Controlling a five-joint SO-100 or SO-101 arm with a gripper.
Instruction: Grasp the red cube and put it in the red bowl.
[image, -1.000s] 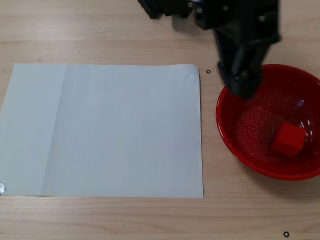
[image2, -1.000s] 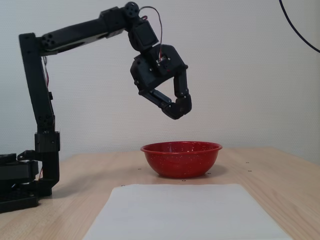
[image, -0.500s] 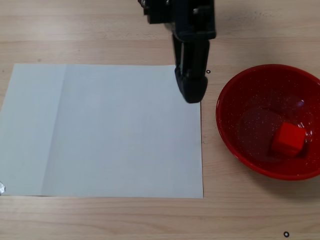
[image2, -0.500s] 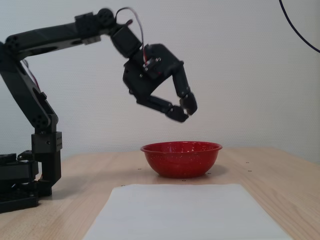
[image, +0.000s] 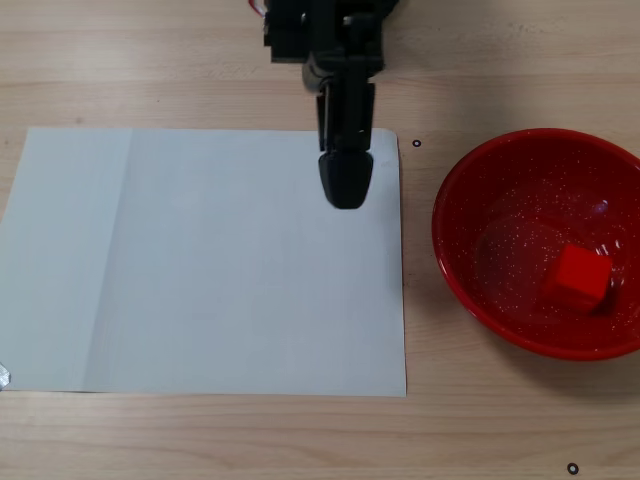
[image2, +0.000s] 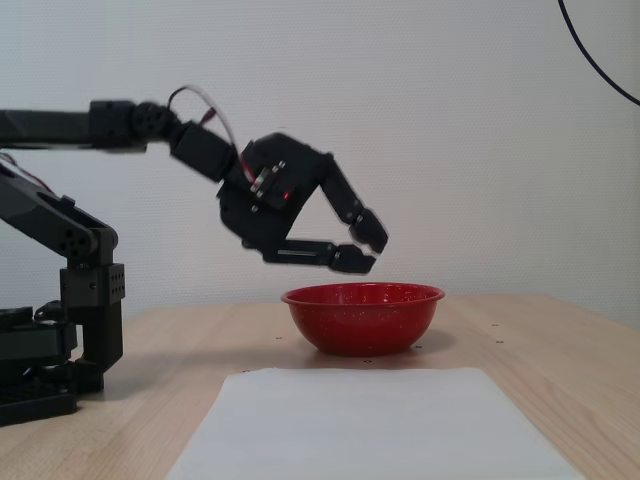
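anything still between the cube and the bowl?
Nothing: the red cube already lies inside the red bowl, right of the white paper. The gripper hangs empty above the paper, fingers a little apart in the side-on fixed view.

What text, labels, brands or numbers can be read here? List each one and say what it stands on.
None can be read.
The white paper sheet is blank.
The large glossy red bowl carries only white speckles, no lettering.
The small red cube inside it has plain faces.
The black robot arm shows no legible label in either fixed view.
The small dark ring marks on the wooden table are not characters.
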